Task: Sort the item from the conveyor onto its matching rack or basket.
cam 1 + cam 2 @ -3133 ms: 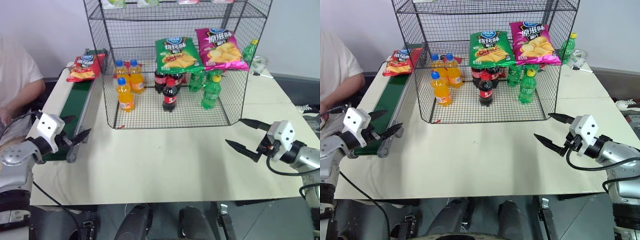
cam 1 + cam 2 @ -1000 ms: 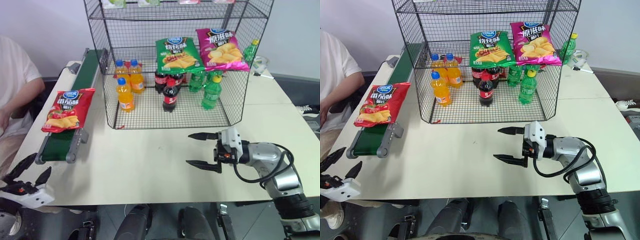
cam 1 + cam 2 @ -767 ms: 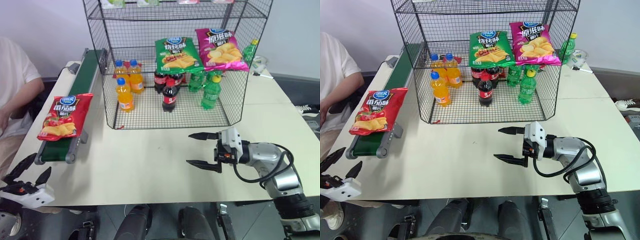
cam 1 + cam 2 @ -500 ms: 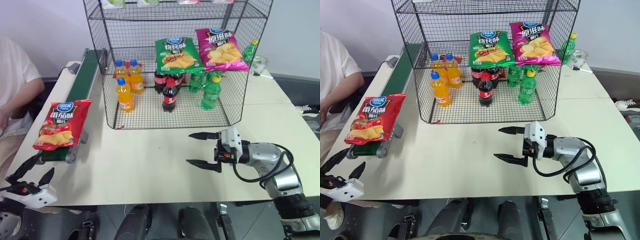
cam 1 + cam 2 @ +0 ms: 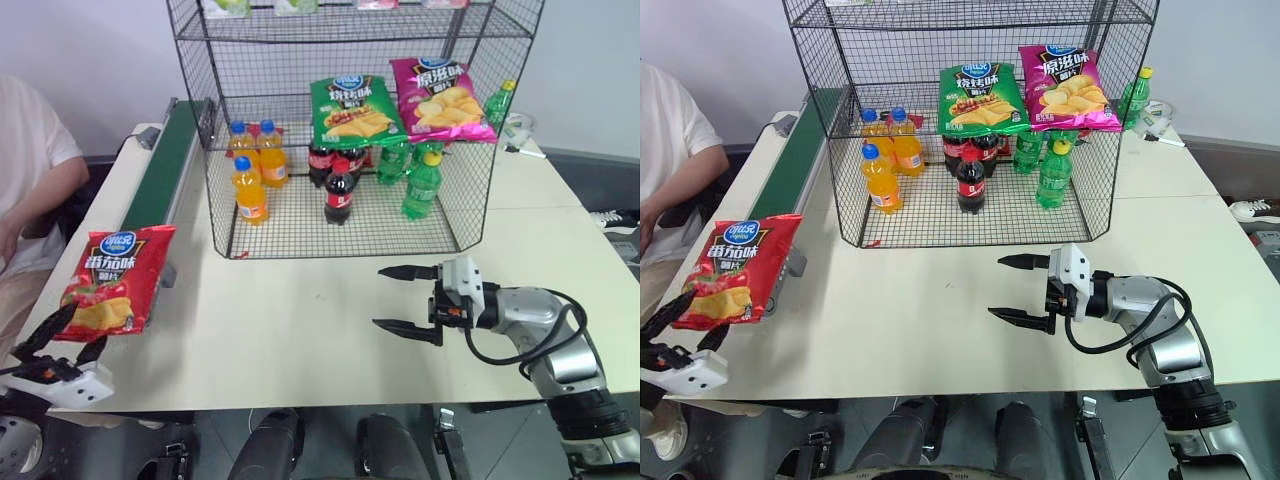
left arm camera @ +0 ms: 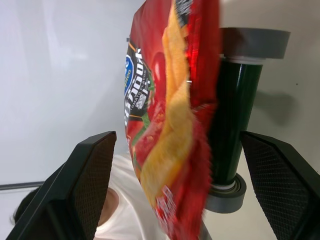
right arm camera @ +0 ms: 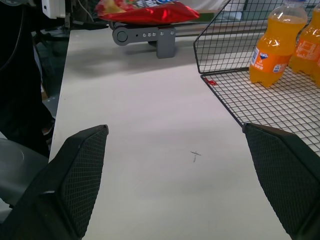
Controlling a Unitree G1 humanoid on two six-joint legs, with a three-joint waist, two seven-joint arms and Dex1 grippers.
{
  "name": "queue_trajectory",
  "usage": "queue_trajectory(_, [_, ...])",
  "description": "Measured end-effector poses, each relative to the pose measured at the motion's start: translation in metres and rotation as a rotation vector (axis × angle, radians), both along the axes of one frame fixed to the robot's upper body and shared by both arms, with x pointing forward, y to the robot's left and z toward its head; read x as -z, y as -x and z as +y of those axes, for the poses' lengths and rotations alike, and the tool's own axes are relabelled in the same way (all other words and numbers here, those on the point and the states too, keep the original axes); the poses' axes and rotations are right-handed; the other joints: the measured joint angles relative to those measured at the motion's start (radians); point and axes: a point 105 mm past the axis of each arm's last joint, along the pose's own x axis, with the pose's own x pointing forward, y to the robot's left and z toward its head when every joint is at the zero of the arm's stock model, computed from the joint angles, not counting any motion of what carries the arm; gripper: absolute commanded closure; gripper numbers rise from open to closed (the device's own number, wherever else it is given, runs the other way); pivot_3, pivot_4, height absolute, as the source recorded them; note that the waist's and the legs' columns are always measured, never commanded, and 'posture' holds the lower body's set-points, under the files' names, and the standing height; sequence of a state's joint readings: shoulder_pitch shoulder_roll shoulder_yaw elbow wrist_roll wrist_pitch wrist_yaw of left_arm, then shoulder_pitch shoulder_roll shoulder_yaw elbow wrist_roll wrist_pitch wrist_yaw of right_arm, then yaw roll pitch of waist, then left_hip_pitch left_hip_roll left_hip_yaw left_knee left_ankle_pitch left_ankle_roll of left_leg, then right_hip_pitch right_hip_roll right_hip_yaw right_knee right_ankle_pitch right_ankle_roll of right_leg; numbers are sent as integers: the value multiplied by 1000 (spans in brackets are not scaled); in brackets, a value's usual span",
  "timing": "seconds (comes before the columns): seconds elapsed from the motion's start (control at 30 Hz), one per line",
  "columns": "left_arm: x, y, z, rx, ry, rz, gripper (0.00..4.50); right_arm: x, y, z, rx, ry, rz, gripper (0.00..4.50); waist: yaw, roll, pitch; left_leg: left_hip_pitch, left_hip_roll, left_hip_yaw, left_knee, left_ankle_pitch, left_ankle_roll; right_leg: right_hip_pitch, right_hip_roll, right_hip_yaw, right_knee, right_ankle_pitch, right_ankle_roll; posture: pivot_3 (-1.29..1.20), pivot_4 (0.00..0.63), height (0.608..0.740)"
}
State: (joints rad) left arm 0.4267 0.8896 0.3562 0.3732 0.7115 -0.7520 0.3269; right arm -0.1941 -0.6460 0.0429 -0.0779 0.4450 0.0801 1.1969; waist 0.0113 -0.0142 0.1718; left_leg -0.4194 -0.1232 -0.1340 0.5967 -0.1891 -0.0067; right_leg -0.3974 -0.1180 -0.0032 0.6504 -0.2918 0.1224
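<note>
The red chip bag, the item [image 5: 112,280], hangs over the near end of the dark green conveyor [image 5: 165,160] and tips past its end roller [image 6: 235,125]. My left gripper [image 5: 68,335] waits just beyond that end, open. In the left wrist view the item [image 6: 170,125] droops between the two spread fingers, which are not closed on it. My right gripper [image 5: 378,297] hovers open over the table, in front of the rack [image 5: 480,120], pointing toward the conveyor, with nothing between its fingers.
On the rack's shelf lie a green chip bag [image 5: 352,108] and a magenta chip bag [image 5: 440,95]. Below them stand orange drink bottles [image 5: 250,185], cola bottles [image 5: 339,190] and green bottles [image 5: 422,180]. A person [image 5: 30,170] sits at the left of the conveyor.
The red bag has ridden down the belt to its near end and now tips over the roller between my left gripper's fingers. Both grippers have moved noticeably.
</note>
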Motion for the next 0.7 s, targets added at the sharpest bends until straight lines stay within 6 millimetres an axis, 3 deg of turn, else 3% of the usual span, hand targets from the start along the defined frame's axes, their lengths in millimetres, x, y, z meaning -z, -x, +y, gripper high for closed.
queue_trajectory(0.33, [-1,-10,-4,21,9,-15,384,0,0,0,5,0,-1,0,0,0,0,1,0,0,0,0,0,0,0,0,0,0,0,0,150,740])
queue_trajectory(0.43, [2,-14,-9,38,22,-9,1505,0,-1,0,6,0,-1,0,0,0,0,1,0,0,0,0,0,0,0,0,0,0,0,0,150,740])
queue_trajectory(0.63, [0,-16,-11,45,37,-18,4467,0,-1,0,11,-1,-2,0,0,0,0,1,0,0,0,0,0,0,0,0,1,0,0,0,150,740])
queue_trajectory(0.7, [0,-16,-11,49,43,-22,4467,0,-1,0,12,-1,-2,0,0,0,0,1,0,0,0,0,0,1,0,0,1,0,0,0,150,740])
